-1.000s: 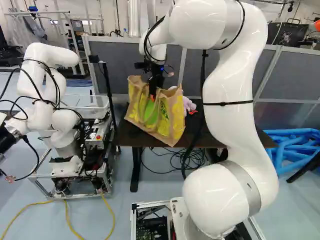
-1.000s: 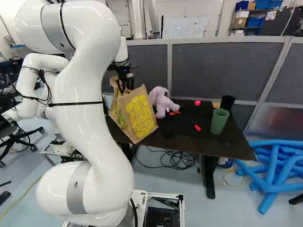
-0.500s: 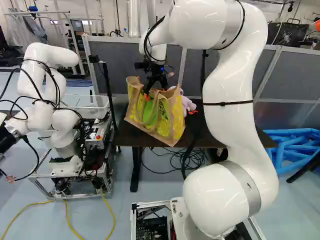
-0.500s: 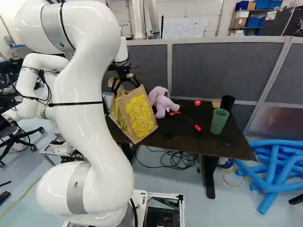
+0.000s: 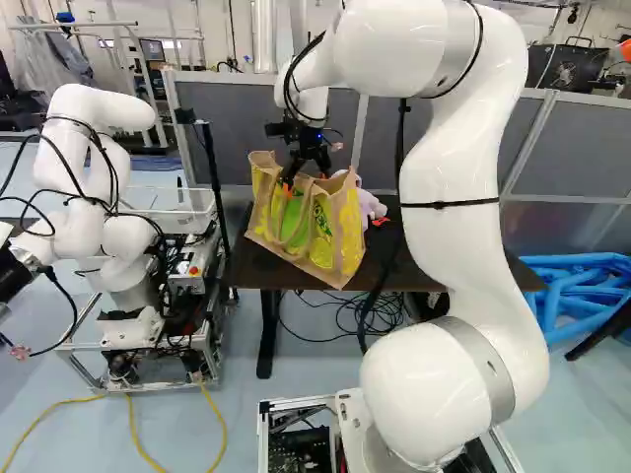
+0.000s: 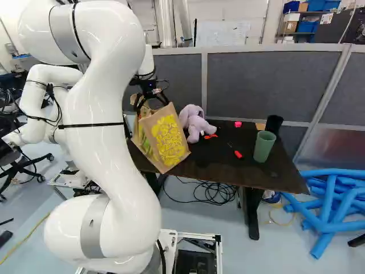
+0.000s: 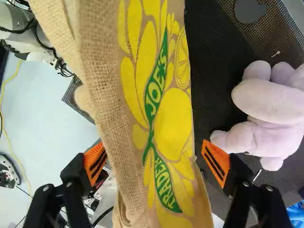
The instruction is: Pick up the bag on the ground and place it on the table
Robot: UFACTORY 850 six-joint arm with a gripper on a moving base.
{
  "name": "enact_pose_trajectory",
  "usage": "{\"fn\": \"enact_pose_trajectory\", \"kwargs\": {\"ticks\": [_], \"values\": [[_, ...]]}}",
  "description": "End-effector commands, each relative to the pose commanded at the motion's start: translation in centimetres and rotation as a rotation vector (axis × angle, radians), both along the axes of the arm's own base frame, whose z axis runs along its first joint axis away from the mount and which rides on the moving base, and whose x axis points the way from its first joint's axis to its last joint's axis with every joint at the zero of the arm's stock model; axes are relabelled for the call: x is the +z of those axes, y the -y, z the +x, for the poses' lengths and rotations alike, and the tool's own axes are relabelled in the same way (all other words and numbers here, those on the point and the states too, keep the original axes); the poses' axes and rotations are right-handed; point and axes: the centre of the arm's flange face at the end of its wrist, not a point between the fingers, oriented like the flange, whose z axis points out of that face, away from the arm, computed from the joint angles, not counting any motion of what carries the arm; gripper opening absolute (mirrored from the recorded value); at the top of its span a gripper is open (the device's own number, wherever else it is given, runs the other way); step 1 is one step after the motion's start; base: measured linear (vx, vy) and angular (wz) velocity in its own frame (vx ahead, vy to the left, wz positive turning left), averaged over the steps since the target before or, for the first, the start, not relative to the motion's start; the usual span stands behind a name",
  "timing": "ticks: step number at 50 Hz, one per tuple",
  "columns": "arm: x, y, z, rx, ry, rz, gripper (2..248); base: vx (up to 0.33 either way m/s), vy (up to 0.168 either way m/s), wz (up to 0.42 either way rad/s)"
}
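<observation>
Pincer (image 5: 305, 180) spread over the top of the bag (image 6: 168, 137), its fingers opened since a second ago, when they were held close together, bag left tilted on the desk (image 6: 228, 165) in the same place, beside the lilac plush toy (image 6: 194, 124).

the tool (image 5: 307, 179) has its two fingers spread wide, their orange pads (image 7: 216, 162) on either side of the burlap bag (image 7: 161, 114), which runs between them and on ahead with its yellow and green print showing; whether either pad touches it, i can't tell. just beyond one pad, a pale lilac plush toy (image 7: 270, 104) lies on the dark, mesh-textured surface (image 7: 209, 71), and on the bag's other side there's pale blue floor (image 7: 42, 104) with a yellow cable (image 7: 14, 73) across it.
</observation>
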Motion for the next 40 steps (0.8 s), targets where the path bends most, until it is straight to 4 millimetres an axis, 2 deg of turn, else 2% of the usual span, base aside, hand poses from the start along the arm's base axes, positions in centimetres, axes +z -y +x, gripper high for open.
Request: {"fn": "enact_pose_trajectory", "kwargs": {"ticks": [40], "values": [[6.1,-0.4,-2.6,0.014,0.088,0.016,247,0.0,0.0,0.0]]}}
